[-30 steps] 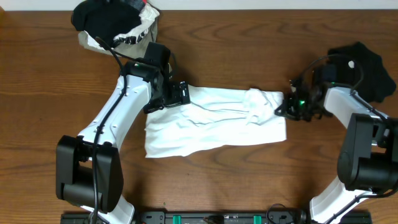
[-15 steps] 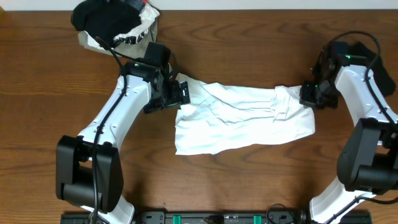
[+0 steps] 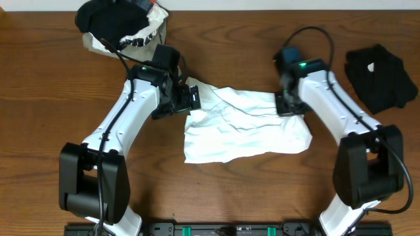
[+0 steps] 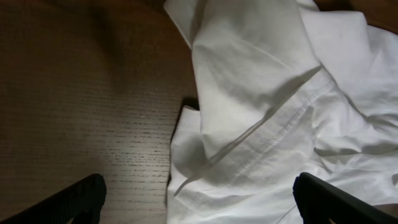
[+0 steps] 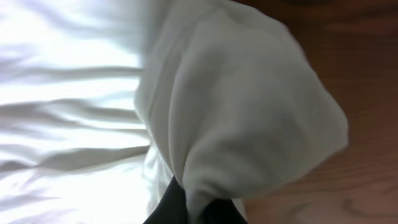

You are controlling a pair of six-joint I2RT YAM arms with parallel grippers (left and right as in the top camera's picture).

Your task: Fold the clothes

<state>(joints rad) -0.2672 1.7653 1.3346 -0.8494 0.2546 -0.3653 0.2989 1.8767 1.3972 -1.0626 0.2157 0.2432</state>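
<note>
White T-shirt crumpled at the middle of a wooden table.
Far left corner: black garment heaped on a white black-printed cloth. Next, left gripper, fingers spread wide above the shirt's left edge, gripping nothing. Right gripper pinched tight on the shirt's right-hand fold. Far right: second black garment, lying apart.
</note>
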